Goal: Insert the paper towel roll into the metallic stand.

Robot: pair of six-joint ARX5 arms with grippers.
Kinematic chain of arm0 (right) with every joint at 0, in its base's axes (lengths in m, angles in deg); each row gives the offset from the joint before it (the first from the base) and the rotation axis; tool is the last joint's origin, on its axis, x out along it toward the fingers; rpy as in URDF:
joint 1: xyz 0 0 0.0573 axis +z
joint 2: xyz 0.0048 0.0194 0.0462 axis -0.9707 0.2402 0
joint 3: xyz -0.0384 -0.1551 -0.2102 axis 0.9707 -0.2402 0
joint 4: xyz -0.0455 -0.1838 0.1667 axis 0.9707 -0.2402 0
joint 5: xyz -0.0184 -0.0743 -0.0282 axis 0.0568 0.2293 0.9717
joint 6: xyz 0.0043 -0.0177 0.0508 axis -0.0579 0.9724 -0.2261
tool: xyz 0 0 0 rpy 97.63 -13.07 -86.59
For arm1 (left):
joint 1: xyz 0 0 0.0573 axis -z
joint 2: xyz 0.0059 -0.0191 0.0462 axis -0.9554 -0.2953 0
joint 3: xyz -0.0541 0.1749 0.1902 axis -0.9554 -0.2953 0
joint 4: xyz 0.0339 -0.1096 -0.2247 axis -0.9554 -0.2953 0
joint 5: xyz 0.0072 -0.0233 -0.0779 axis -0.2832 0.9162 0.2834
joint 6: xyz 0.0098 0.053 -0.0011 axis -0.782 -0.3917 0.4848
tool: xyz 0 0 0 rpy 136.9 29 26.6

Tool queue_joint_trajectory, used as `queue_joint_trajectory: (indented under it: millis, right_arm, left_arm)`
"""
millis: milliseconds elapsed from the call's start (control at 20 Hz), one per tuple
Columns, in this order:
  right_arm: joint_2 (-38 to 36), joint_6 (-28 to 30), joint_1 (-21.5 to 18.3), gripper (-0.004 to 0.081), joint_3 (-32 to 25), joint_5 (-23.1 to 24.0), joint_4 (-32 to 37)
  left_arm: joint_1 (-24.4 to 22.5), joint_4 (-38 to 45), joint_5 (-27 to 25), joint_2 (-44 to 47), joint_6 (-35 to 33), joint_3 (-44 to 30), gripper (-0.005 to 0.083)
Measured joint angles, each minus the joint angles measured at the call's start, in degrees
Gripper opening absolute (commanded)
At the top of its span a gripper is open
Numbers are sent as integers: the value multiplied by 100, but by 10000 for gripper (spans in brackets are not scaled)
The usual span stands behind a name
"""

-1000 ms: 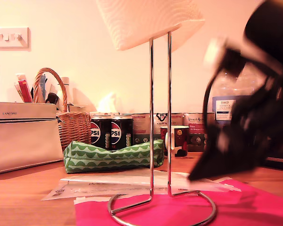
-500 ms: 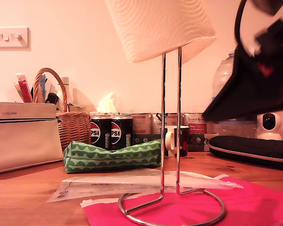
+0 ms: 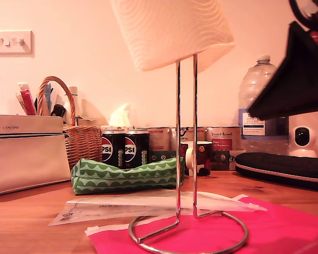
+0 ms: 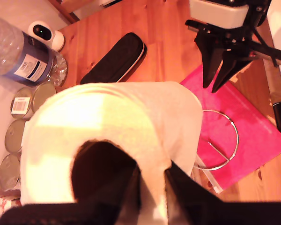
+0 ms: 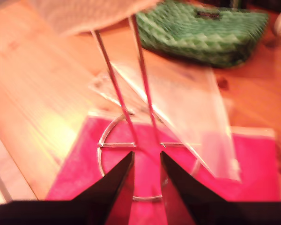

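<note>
The paper towel roll (image 3: pixel 169 32) hangs tilted at the top of the exterior view, over the upper end of the metallic stand (image 3: pixel 186 132). The two rods come out from under the roll, and the stand's top loop is hidden. The round wire base (image 3: pixel 188 235) rests on a pink mat (image 3: pixel 286 233). My first gripper (image 4: pixel 154 187) is shut on the roll (image 4: pixel 107 126), one finger inside the core and one outside. My second gripper (image 5: pixel 146 154) is open and holds nothing, hovering above the ring base (image 5: pixel 145 164). Its arm (image 3: pixel 299 79) is high at the exterior view's right.
White papers (image 3: pixel 148 203) lie over the mat's edge. Behind them are a green pouch (image 3: pixel 127 174), Pepsi cans (image 3: pixel 124 148), tins and a mug (image 3: pixel 199 157). A wicker basket (image 3: pixel 79 137) and white box (image 3: pixel 26 153) stand at the exterior view's left; a water bottle (image 3: pixel 259 100) and black case (image 3: pixel 286 166) at its right.
The second arm has risen from low beside the stand's base to high at the exterior view's right. The roll and stand swayed to that view's right, then back a little.
</note>
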Motion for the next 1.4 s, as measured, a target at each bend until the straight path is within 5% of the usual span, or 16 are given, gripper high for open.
queue_joint_trajectory:
  millis: [200,600,1050,1200,1400]
  right_arm:
    - [-107,0,0,135,546,76,-498]
    - [-374,0,0,137,546,378,-970]
    - [-597,0,0,182,546,400,59]
    - [-601,4,0,176,546,966,170]
    - [-474,267,-90,46,542,1397,1108]
  left_arm:
    - [28,39,17,-162,0,74,-24]
    - [140,46,-149,-289,175,101,-24]
    - [367,48,-435,-291,455,101,-24]
    - [374,48,-501,-293,586,101,-24]
    - [455,46,-529,-293,590,101,-24]
